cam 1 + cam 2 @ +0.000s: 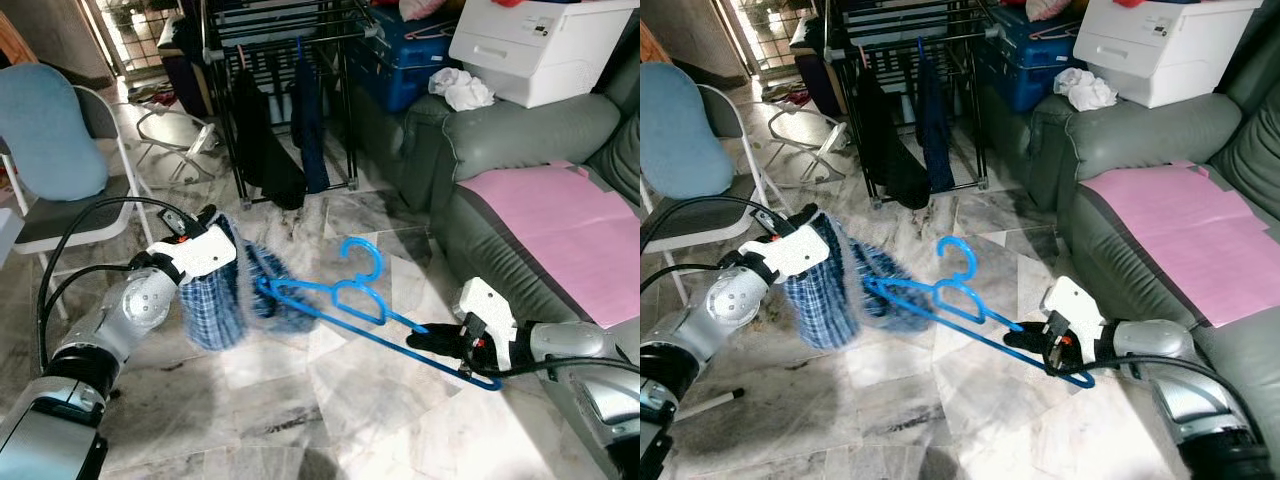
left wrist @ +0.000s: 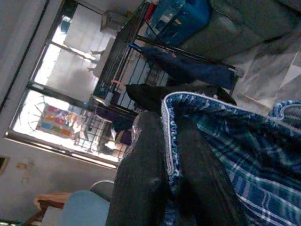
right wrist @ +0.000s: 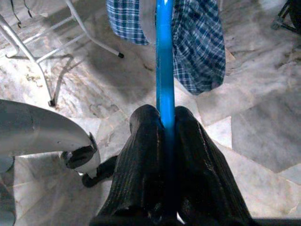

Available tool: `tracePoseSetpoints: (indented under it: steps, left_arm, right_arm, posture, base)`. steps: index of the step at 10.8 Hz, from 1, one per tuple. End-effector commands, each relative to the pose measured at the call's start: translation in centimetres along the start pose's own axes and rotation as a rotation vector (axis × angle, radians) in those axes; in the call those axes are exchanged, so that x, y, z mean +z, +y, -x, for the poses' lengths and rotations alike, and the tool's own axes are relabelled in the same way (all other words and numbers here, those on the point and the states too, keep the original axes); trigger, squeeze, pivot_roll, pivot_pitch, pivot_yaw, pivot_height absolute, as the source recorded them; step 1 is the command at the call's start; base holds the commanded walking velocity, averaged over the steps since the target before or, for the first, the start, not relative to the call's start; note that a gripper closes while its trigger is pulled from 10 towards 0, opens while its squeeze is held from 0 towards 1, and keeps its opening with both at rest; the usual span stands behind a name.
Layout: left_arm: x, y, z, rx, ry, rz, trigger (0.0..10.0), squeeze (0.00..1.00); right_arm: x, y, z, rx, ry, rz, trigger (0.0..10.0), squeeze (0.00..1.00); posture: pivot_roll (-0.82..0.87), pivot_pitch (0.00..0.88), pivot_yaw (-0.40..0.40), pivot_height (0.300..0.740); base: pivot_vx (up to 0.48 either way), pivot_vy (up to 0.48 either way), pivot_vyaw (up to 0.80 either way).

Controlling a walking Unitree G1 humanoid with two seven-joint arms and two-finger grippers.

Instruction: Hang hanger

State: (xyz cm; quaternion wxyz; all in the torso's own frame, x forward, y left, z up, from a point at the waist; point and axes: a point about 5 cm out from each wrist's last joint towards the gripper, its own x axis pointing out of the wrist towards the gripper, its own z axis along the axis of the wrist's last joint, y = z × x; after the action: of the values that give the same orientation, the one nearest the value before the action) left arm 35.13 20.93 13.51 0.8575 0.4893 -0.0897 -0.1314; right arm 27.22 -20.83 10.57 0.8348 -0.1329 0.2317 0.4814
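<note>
The grey sofa (image 1: 520, 190) fills the room's right side, with a pink sheet (image 1: 560, 220) spread over its seat. A white storage box (image 1: 540, 45) sits on the sofa's upper part, with a crumpled white cloth (image 1: 462, 90) just beside it and a blue bin (image 1: 400, 60) behind the sofa's arm. Well away from the sofa, on the far left, stands a folding chair (image 1: 60, 150) with a light blue back. Between chair and sofa, further back, a dark drying rack (image 1: 285, 60) holds dark garments (image 1: 285, 140) that hang down toward the marble floor (image 1: 330, 390).

In front of the sofa, above the floor, a blue plaid garment (image 1: 225, 290) hangs in a bunch between the two arms. The left gripper (image 2: 171, 155), on the side far from the sofa, has its fingers (image 2: 141, 183) closed on the garment's hemmed edge, with the cloth pinched between them. A blue hanger (image 1: 350, 300) runs from the garment toward the sofa, its hook pointing up and its far end lying against or inside the cloth; which one cannot be told. The right gripper (image 1: 425, 338), just in front of the sofa's seat, has its fingers (image 3: 141, 165) clamped on the hanger's sloping shoulder, which passes between them.
</note>
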Motion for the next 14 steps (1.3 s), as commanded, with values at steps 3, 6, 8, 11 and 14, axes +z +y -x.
tracePoseSetpoints:
  steps: [3,6,8,11,14]
  left_arm:
    - [1.0,1.6,0.7,0.085,-0.067,0.08,10.0,0.0]
    - [6.4,1.9,1.9,0.124,-0.316,0.159,10.0,0.0]
    - [7.9,-0.1,1.5,0.065,-0.345,0.18,10.0,0.0]
    - [10.0,-3.4,1.1,-0.067,-0.397,0.172,10.0,0.0]
    - [10.3,-3.1,1.3,-0.034,-0.403,0.189,10.0,0.0]
  right_arm:
    - [0.1,-1.2,-0.5,-0.097,0.004,0.002,10.0,0.0]
    - [-1.3,-2.4,-2.5,-0.173,-0.008,-0.14,10.0,0.0]
    - [-0.7,-2.2,-3.9,-0.146,-0.015,-0.13,10.0,0.0]
    - [0.8,-2.0,-4.9,-0.085,-0.077,-0.111,10.0,0.0]
    - [-0.3,-2.8,-4.9,-0.204,-0.051,-0.166,10.0,0.0]
  posture:
    - [-0.07,0.0,0.086,0.74]
    - [-0.04,0.0,0.071,0.74]
    - [-0.04,0.0,0.065,0.74]
    - [-0.05,0.0,0.073,0.74]
    - [-0.05,0.0,0.08,0.74]
  base:
    - [0.0,0.0,0.0]
    - [0.0,0.0,0.0]
    - [0.0,0.0,0.0]
    - [0.0,0.0,0.0]
    - [0.0,0.0,0.0]
